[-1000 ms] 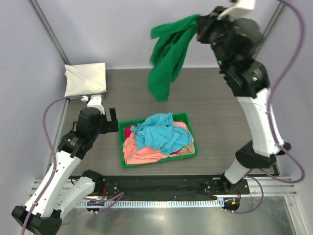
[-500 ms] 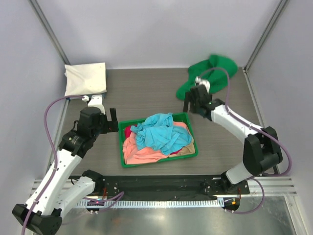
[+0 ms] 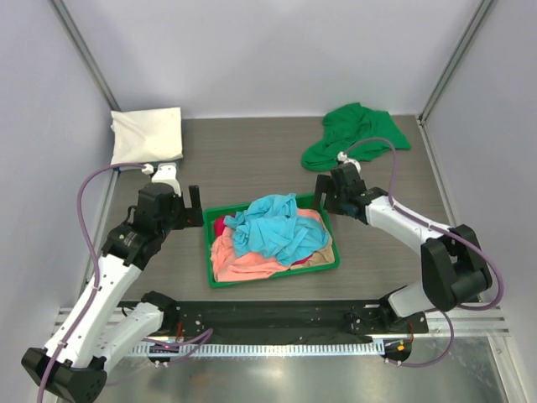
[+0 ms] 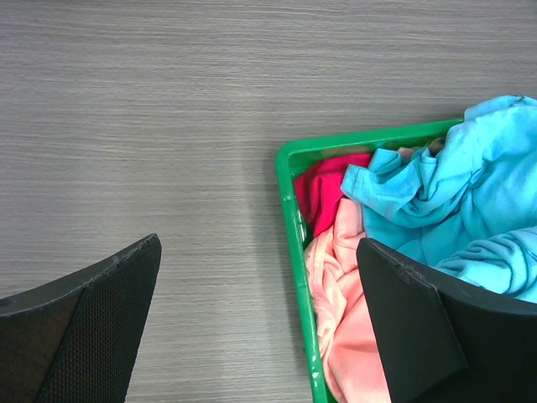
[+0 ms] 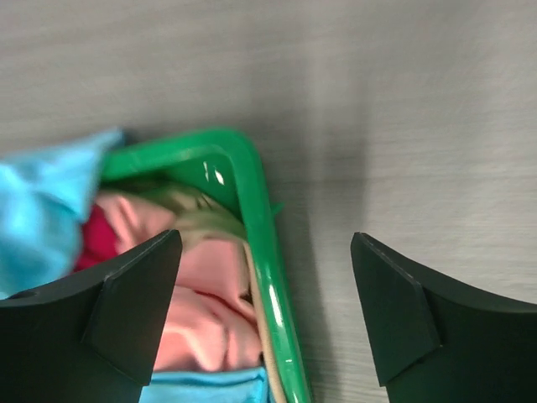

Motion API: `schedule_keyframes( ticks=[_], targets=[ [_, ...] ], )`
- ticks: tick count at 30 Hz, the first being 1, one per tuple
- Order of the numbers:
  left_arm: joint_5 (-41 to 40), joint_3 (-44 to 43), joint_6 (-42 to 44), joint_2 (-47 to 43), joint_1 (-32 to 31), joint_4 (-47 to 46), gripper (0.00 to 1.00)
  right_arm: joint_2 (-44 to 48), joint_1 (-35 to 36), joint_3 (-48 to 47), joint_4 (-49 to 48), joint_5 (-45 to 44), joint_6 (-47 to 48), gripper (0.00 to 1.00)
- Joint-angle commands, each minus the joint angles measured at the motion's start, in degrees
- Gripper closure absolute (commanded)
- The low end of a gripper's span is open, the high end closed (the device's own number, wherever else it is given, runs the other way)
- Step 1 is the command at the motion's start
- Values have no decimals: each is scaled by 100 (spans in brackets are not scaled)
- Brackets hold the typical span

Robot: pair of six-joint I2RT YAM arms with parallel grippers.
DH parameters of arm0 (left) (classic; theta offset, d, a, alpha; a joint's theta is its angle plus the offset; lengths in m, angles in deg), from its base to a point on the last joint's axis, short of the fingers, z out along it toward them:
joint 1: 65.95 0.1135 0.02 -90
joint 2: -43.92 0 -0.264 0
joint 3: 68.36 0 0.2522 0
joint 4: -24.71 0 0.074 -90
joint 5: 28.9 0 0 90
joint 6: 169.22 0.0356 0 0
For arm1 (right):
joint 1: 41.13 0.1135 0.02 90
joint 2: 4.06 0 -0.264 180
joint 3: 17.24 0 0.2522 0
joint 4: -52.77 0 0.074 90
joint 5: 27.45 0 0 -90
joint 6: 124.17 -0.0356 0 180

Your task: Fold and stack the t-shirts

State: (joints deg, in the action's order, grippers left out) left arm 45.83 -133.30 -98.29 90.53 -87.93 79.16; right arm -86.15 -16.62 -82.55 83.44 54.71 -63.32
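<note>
A crumpled green t-shirt [image 3: 354, 134] lies loose at the table's back right. A folded cream-white one [image 3: 148, 136] sits at the back left. The green bin [image 3: 273, 277] holds a light blue shirt [image 3: 277, 227] on top of a salmon-pink one [image 3: 243, 262] and a red one [image 3: 221, 225]. My right gripper [image 3: 330, 191] is open over the bin's far right corner, its jaws straddling the rim [image 5: 270, 260] with nothing held. My left gripper [image 3: 186, 208] is open beside the bin's left wall [image 4: 294, 218], also holding nothing.
Metal frame posts [image 3: 82, 50] rise at the back corners against grey walls. Bare wood-grain tabletop [image 3: 243, 159] lies between the cream shirt and the green shirt. A black rail [image 3: 268, 315] runs along the near edge.
My right gripper opened and let the green shirt drop at the back right. That arm then swung down from high up to the bin's far right corner. The left arm stayed still.
</note>
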Motion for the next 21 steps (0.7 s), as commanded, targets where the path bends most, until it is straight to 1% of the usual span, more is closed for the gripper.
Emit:
schedule_keyframes(
  ticks=[1, 2, 3, 4, 5, 6, 7, 8, 9, 10, 11, 12, 13, 14, 15, 16, 18, 19, 21],
  targets=[
    [-90, -165, 0, -12, 36, -34, 0, -159, 106, 416, -590, 686, -407, 14],
    [-90, -164, 0, -20, 36, -26, 0, -176, 176, 487, -635, 713, -460, 16],
    [-99, -164, 0, -29, 36, -17, 0, -176, 325, 540, -697, 905, -495, 19],
    [-108, -164, 0, -29, 36, -17, 0, -176, 413, 636, -697, 872, -556, 24],
    [-117, -164, -9, -38, 36, -17, 0, -159, 510, 707, -724, 863, -783, 32],
    [-134, -164, -9, -55, 36, -17, 0, -150, 598, 769, -785, 950, -890, 52],
    [-134, -173, -9, -82, 36, -17, 0, -141, 868, 874, -890, 951, -1074, 64],
    [-143, -173, -9, -91, 27, -17, 0, -115, 1036, 918, -960, 933, -1458, 75],
    [-161, -173, -9, -99, 44, -26, 0, -115, 1238, 945, -1057, 942, -1680, 90],
    [-169, -173, -18, -126, 36, -26, 0, -132, 1606, 945, -1180, 846, -1917, 98],
    [-170, -165, -18, -143, 44, -17, 0, -141, 1818, 954, -1277, 810, -2180, 99],
    [-170, -164, -26, -152, 44, -17, 0, -193, 2003, 971, -1608, 610, -2696, 99],
    [-170, -164, -35, -170, 53, -17, 0, -237, 2188, 937, -1655, 390, -2928, 99],
    [-170, -164, -35, -187, 53, -17, 0, -334, 2555, 858, -1882, 284, -3200, 99],
    [-178, -164, -35, -196, 53, -17, 0, -587, 2724, 587, -2058, 196, -3481, 99],
    [-204, -164, -35, -214, 62, -8, 0, -781, 2900, 376, -2121, 73, -3536, 99],
    [-240, -164, -53, -249, 53, -8, 0, -1202, 3304, -151, -2270, 124, -3484, 99],
    [-327, -164, -62, -266, 53, 1, 0, -1753, 3401, -832, -2158, 168, -3440, 99],
    [-442, -147, -97, -336, 53, 18, 0, -2266, 3682, -1504, -1981, 256, -3536, 99]
  ],
)
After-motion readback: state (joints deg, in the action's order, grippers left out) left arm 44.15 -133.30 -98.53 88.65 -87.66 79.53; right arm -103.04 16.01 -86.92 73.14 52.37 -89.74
